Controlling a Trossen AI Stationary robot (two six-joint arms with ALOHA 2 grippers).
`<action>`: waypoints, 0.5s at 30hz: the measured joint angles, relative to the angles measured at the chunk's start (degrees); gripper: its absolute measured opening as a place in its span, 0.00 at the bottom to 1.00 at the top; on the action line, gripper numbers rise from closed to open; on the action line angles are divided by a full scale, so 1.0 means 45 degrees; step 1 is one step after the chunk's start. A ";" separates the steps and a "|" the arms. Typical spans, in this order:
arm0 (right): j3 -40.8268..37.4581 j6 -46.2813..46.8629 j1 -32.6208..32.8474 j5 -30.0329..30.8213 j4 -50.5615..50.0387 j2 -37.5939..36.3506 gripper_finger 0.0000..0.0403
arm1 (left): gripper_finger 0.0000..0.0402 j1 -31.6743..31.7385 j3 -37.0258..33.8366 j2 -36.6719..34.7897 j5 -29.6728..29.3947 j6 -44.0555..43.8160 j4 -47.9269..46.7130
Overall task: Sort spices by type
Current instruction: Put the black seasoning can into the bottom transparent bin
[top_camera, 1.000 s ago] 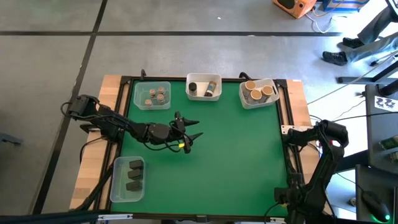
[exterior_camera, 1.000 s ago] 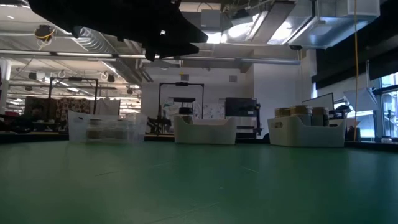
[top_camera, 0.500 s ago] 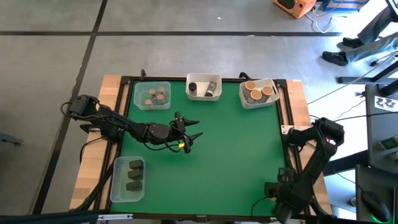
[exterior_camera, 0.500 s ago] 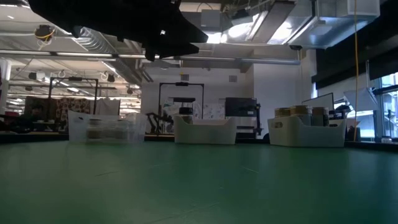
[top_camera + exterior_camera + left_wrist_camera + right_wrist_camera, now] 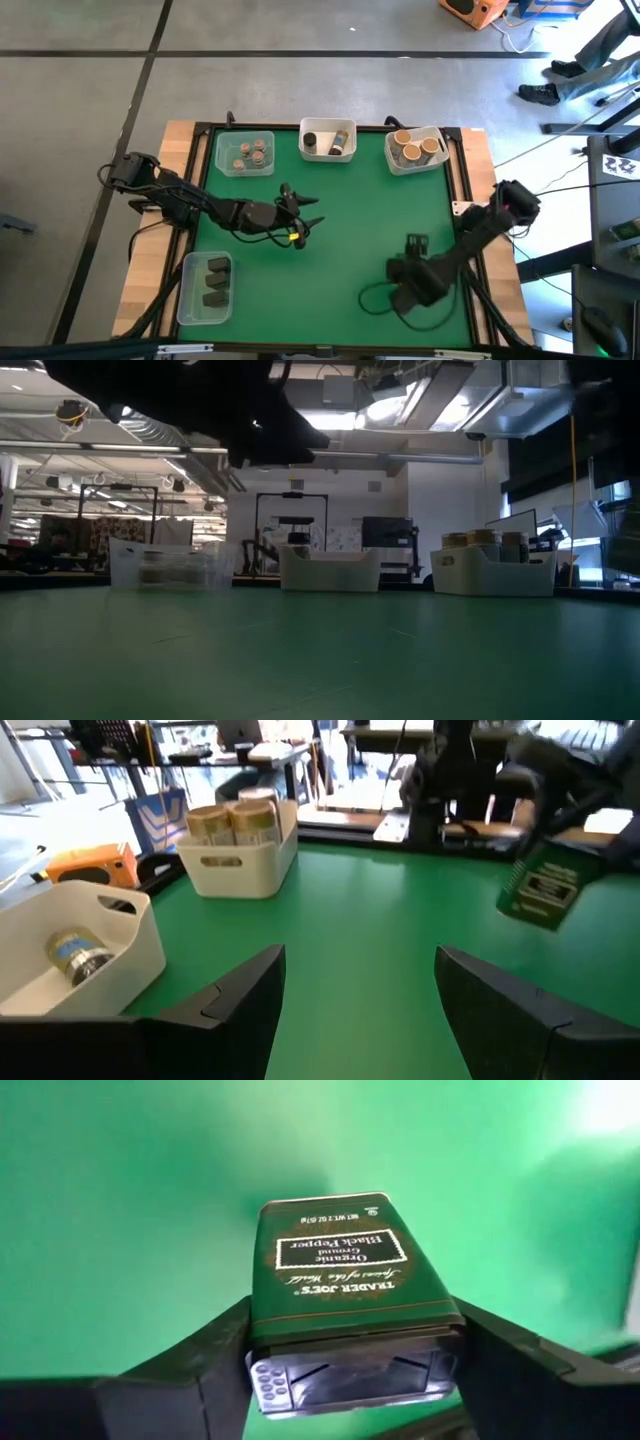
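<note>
Since a second ago my right arm has swung in from the tabletop's right edge; my left arm has kept its place.

Right hand [image 5: 414, 243] now sits over the green tabletop [image 5: 360, 210], well below the tub of tan-lidded jars [image 5: 416, 150]. Its fingers are clamped on a dark green pepper tin [image 5: 348, 1275]; the label faces the wrist camera and reads Organic Ground Black Pepper. In the left wrist view the same tin [image 5: 545, 888] hangs tilted above the mat.

Left hand [image 5: 305, 222] hovers just below the middle white tub [image 5: 328, 140], fingers apart, nothing between them.

Bins, placed from the middle white tub:
- it holds a dark cylinder and a light jar lying flat;
- to its left, a clear tub of pinkish-brown-lidded jars [image 5: 245, 154];
- far down toward the near left corner, a clear tub with three dark tins [image 5: 206, 288].
</note>
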 joint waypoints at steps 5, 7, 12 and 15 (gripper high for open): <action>0.0273 -0.2064 -0.1690 0.0830 0.0145 0.0000 0.68 | 0.60 -0.0082 -0.0005 0.0000 0.0005 -0.0374 -0.1256; 0.0284 -0.2818 -0.2354 0.0903 0.0328 0.0000 0.68 | 0.60 -0.0082 -0.0005 0.0000 0.0000 -0.0883 -0.2046; 0.0279 -0.4129 -0.3863 0.0714 0.1242 0.0000 0.68 | 0.60 -0.0082 -0.0010 0.0000 0.0000 -0.2458 -0.4175; 0.0274 -0.4485 -0.4538 0.0290 0.1948 0.0010 0.68 | 0.60 -0.0124 -0.0015 0.0000 0.0000 -0.3086 -0.4835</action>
